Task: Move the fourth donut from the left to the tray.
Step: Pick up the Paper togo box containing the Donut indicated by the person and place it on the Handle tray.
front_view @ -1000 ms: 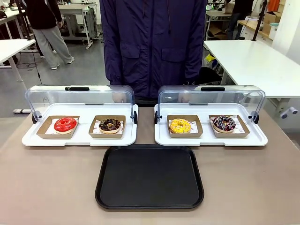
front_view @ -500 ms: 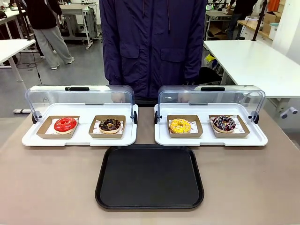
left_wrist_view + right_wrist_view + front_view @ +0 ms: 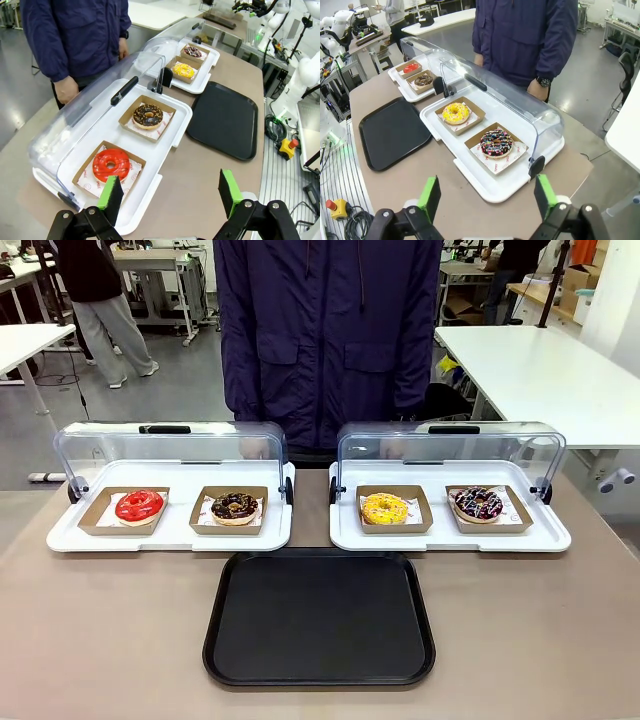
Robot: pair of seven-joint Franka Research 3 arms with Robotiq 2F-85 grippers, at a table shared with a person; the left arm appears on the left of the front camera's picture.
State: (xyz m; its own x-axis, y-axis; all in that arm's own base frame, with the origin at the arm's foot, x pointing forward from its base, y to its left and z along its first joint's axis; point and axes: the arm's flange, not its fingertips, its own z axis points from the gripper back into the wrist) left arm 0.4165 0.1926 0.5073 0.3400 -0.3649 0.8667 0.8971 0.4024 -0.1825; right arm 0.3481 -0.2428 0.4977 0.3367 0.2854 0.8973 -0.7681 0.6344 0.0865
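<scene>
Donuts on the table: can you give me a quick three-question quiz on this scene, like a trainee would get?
1. True or false: the black tray holds a donut.
2. What colour is the donut sharing a white display tray with the sprinkled donut?
3. The right gripper is: A open, B shut on a donut, C shut on nothing.
Key: 1 false; 2 yellow, the yellow donut; 3 A.

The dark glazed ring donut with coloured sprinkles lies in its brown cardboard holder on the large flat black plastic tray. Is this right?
No. The dark glazed sprinkled ring donut, in its brown cardboard holder, lies on the right white display tray, beside the yellow donut, not on the large flat black plastic tray. The front view shows it.
</scene>
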